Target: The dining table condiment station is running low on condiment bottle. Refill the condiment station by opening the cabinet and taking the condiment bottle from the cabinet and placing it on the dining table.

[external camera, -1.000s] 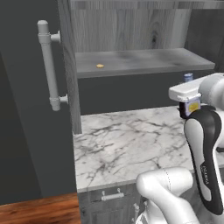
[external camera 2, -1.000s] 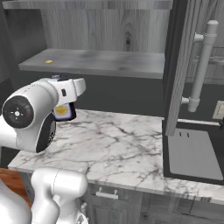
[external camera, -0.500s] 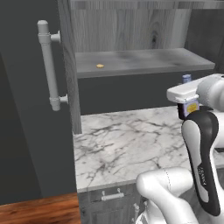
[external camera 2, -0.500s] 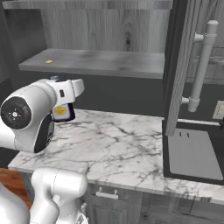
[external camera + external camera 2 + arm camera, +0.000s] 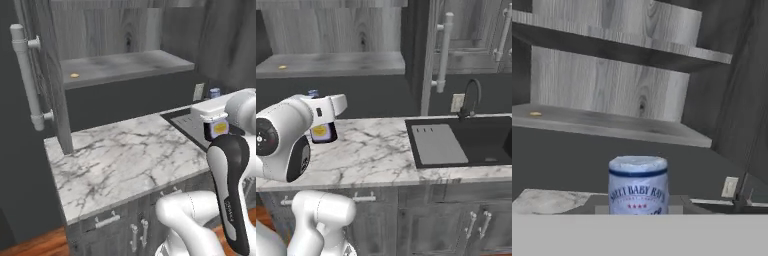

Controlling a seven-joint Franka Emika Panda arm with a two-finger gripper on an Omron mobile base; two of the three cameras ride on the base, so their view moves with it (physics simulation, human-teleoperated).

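The grey cabinet shelf (image 5: 125,64) carries one small yellow object (image 5: 74,75); the marble counter (image 5: 120,160) holds a black sink (image 5: 466,142).

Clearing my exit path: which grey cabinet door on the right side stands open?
The wood-grain door beside the grey shelf: it stands edge-on, pale bar handle jutting sideways. The panelled doors above the black sink lie flush, shut.

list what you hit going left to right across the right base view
robot arm → condiment bottle held at the gripper → open cabinet door's bar handle → wall outlet → black faucet over the sink
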